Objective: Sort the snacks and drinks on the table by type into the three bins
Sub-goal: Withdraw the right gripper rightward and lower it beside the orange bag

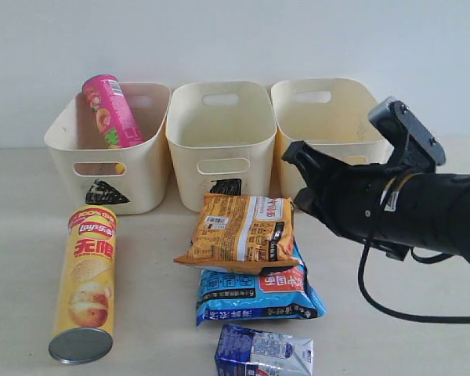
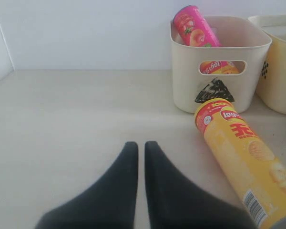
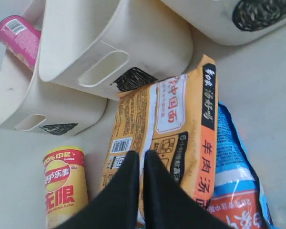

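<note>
Fingers pressed together and empty, the right gripper [image 3: 141, 155] hangs over the orange foil bag [image 3: 174, 124], roughly along its length, far nearer than the left gripper [image 2: 140, 144].

Prob. lab — bare wall [image 1: 219, 39], robot arm [image 1: 431, 207], plain table [image 1: 16, 258].

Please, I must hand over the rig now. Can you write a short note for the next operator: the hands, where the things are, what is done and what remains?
Left hand: shut, empty, near the yellow tube.
Right hand: shut, empty, above the orange bag.
Done: pink tube leans inside the triangle bin.
Left: yellow tube lying on the table; orange bag lying on the blue bag; drink carton at the front edge. Nothing seen in the square bin or circle bin. The carton is the purple-blue box in view.
</note>
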{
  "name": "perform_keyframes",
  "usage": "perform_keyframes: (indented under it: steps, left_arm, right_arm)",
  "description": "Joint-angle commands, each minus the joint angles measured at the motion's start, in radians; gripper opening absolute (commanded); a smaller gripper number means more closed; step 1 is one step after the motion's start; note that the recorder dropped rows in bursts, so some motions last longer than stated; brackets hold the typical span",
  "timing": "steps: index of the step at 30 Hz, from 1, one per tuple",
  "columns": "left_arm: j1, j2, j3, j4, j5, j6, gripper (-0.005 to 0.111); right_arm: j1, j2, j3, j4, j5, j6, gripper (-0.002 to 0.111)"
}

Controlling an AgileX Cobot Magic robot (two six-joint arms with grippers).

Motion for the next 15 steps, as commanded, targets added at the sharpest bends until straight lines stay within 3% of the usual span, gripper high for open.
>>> perform_keyframes:
  steps: [1, 4, 9, 12, 15]
  left_arm:
    - [0.001, -0.003, 0.004, 0.004, -0.005, 0.009, 0.004]
    - [0.001, -0.003, 0.004, 0.004, -0.008, 0.009, 0.004]
    - [0.001, -0.003, 0.004, 0.004, -0.008, 0.009, 0.004]
    - [0.001, -0.003, 0.004, 0.004, -0.008, 0.009, 0.004]
    - [0.001, -0.003, 0.004, 0.004, -0.008, 0.009, 0.004]
  right_arm:
    - [-0.028, -0.008, 0.043, -0.084, -0.017, 0.166, 0.0]
    - [-0.071, -0.008, 0.063, -0.327, -0.081, 0.43, 0.0]
    - [-0.287, 0.034, 0.064, -1.097, -0.34, 1.065, 0.0]
    - [-0.428, 0.108, 0.064, -1.288, -0.578, 1.136, 0.003]
    - [-0.521, 0.209, 0.064, -1.307, -0.83, 1.136, 0.022]
